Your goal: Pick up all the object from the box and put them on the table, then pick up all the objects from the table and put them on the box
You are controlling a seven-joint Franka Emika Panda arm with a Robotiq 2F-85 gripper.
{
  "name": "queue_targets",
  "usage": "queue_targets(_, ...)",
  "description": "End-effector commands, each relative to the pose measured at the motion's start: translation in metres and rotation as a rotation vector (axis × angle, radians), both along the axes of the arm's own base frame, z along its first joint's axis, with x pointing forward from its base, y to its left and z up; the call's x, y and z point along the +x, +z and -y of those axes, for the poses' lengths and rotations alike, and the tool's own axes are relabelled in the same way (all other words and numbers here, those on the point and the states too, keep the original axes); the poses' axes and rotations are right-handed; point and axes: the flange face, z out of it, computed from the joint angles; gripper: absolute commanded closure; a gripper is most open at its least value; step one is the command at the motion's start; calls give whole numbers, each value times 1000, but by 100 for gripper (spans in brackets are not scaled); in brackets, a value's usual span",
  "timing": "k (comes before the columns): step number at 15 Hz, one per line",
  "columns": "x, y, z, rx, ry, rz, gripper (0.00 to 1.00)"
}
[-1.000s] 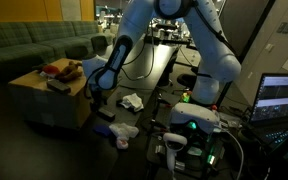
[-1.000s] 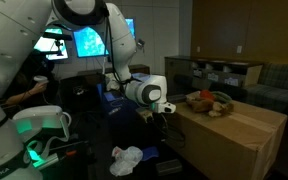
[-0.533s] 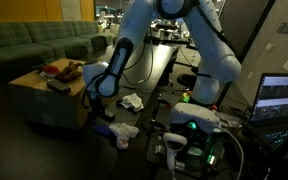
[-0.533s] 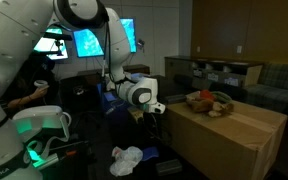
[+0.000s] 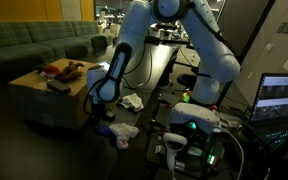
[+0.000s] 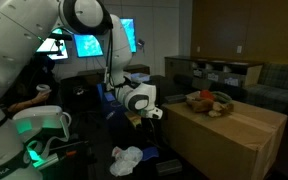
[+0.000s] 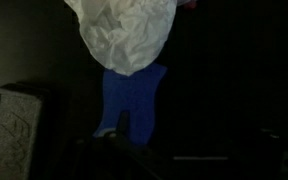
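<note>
Gripper: the gripper (image 5: 95, 108) hangs low off the white arm (image 5: 124, 45), just beside the box's side wall in both exterior views (image 6: 155, 115). It points down over the dark desk (image 5: 149, 112).
Gripper state: the fingers are spread. In the wrist view they are only dark shapes at the bottom edge.
Box: the tan box (image 5: 42, 100) stands at the desk's edge, on the side towards the sofa (image 5: 29, 45). Its top is broad and flat (image 6: 234, 125).
Objects on the box: a small heap of red and pale items (image 5: 59, 71) (image 6: 208, 103) sits on the box top, near the corner far from the gripper.
Objects on the desk: a crumpled white wad (image 5: 124, 131) (image 6: 127, 158) lies near the desk's front edge, below the gripper. A second white piece (image 5: 132, 101) lies further in.
Wrist view: the white wad (image 7: 124, 35) fills the top. A blue cloth-like piece (image 7: 132, 100) touches its lower edge. A grey eraser (image 7: 19, 130) stands at the lower left.
Surroundings: a lit laptop screen (image 5: 281, 98).
</note>
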Motion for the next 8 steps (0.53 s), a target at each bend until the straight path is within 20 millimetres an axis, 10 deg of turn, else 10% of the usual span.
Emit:
queue_targets(1,4,-13,2,29,35,6,0)
queue_targets(8,6,-38,3,37,84,-13,0)
